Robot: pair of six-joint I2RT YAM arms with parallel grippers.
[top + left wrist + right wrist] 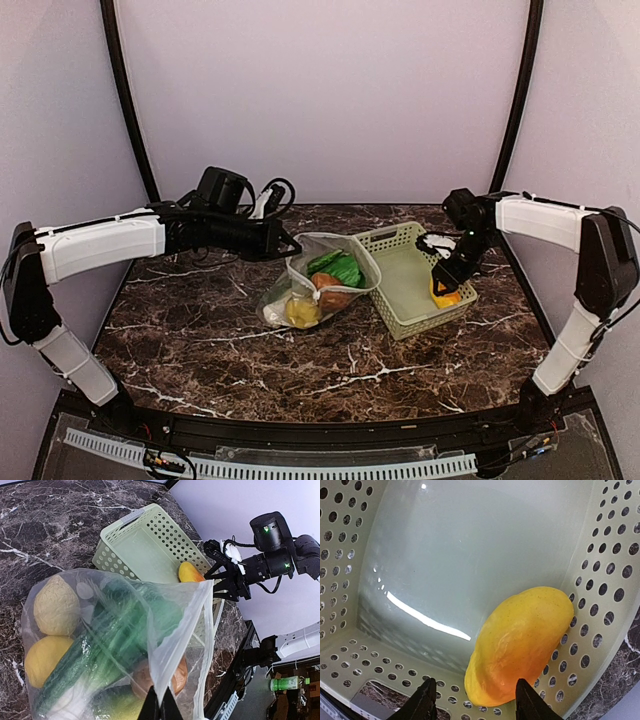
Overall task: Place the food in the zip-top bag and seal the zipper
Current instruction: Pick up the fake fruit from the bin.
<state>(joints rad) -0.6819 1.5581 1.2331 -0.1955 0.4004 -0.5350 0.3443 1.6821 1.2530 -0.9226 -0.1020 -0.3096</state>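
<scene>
The clear zip-top bag (pixel 318 282) lies at the table's middle, its mouth propped up. It holds green cabbage (pixel 338 267), yellow, orange and pale pieces; they show through it in the left wrist view (pixel 100 645). My left gripper (pixel 291 245) is shut on the bag's mouth edge (pixel 175 645), by the whitish zipper strip (pixel 206 645). A yellow-orange mango (pixel 522 645) lies in the light green basket's (pixel 420 300) near right corner (pixel 446 294). My right gripper (pixel 475 702) is open just above the mango, fingers straddling its end.
My left arm's black wrist with cables (pixel 230 192) is held above the back left of the marble table (pixel 200 340). The basket touches the bag's right side. The right arm also shows in the left wrist view (pixel 260 560).
</scene>
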